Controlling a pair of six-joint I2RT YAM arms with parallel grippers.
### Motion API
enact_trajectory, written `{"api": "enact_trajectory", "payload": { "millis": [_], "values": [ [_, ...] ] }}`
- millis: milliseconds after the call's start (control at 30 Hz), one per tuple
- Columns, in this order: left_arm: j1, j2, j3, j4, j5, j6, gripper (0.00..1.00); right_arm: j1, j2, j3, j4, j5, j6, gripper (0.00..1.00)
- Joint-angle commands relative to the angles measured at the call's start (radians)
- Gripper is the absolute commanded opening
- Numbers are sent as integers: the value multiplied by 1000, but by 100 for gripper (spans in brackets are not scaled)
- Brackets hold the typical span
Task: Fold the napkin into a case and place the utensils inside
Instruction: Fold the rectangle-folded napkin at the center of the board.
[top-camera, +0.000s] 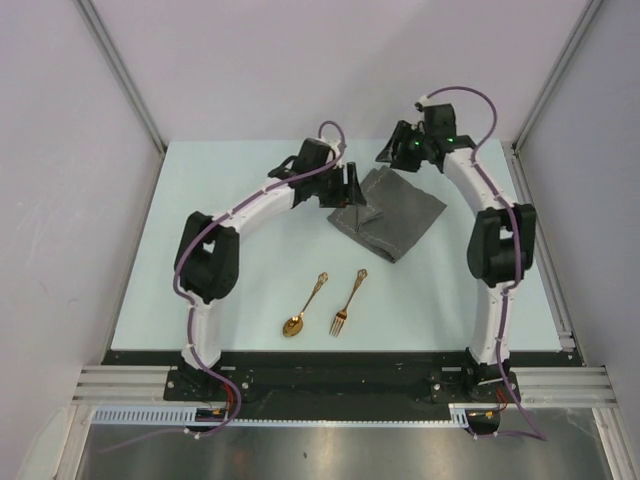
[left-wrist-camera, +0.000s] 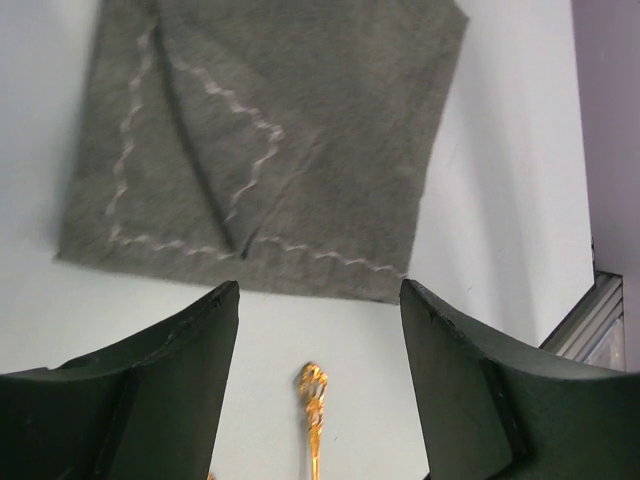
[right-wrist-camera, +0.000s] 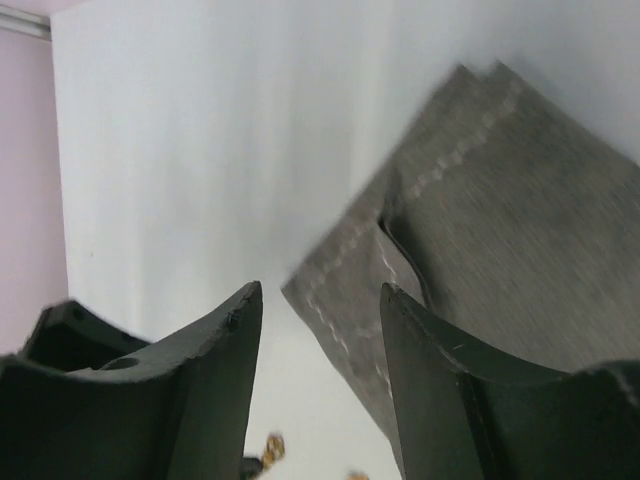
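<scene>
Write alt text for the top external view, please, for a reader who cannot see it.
A partly folded dark grey napkin lies on the far side of a pale table, with the left tool at its left edge and the right tool by its far corner. A gold spoon and gold fork lie side by side, apart, closer to the near edge.

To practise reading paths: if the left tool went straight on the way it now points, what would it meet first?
Probably the napkin: its near edge lies just ahead of the open left tool. Depth is unclear.
</scene>
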Motion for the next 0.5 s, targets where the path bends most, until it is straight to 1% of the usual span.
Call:
{"api": "enact_trajectory", "payload": {
  "millis": [0, 33, 67, 133, 167, 200, 333, 467],
  "values": [
    [-54, 51, 125, -36, -16, 35, 71, -40, -172, -264, 79, -68, -62, 57],
    [-55, 49, 102, -7, -16, 22, 72, -43, -194, -340, 99, -100, -70, 58],
    [-55, 48, 92, 4, -13, 9, 72, -49, -201, -384, 144, -130, -73, 59],
    [-54, 49, 84, -2, -16, 1, 71, -49, -212, -482, 201, -177, -55, 62],
    [-54, 46, 76, -3, -21, -7, 70, -46, -212, -505, 257, -197, -52, 63],
    [-52, 25, 44, 10, -26, -10, 70, -45, -209, -524, 277, -203, -44, 65],
    [-37, -55, -60, 59, -52, -18, 69, -39, -191, -594, 365, -259, -9, 67],
    [9, -113, -151, 118, 7, -70, 69, -31, -176, -640, 419, -268, 20, 69]
  ]
}}
